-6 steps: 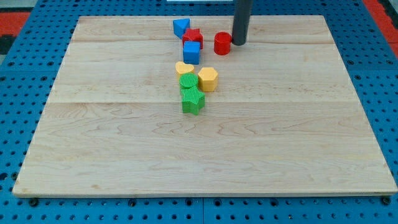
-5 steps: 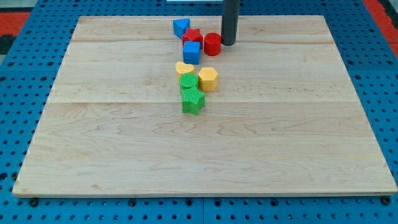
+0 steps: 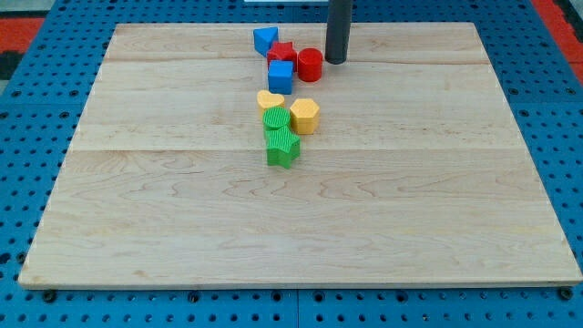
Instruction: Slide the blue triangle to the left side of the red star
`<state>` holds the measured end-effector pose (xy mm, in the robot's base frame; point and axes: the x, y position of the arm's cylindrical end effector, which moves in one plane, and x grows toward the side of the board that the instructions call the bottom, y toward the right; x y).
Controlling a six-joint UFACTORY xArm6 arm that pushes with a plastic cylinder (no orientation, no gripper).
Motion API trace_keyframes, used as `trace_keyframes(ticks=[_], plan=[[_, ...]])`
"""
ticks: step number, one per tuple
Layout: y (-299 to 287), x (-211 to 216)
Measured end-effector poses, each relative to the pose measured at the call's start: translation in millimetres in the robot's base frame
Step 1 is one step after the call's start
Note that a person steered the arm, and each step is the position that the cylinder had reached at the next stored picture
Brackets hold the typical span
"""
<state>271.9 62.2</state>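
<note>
In the camera view, the dark rod comes straight down from the view's top, upright, and my tip [image 3: 336, 61] rests on the wooden board [image 3: 410, 200] just right of the red cylinder [image 3: 311, 65]; there is no gripper to open or close. The blue triangle [image 3: 265, 39] sits at the upper left of the red star [image 3: 282, 53], touching it. The blue cube [image 3: 281, 76] lies just below the star.
</note>
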Motion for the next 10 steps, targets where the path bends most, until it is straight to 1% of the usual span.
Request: trace_keyframes(ticks=[2,3,4,5,7,8,9,10], plan=[[12,0],[2,-28],[-50,-49],[-117,-53],[-173,-57],[-218,-77],[-221,-52],[-139,-43]])
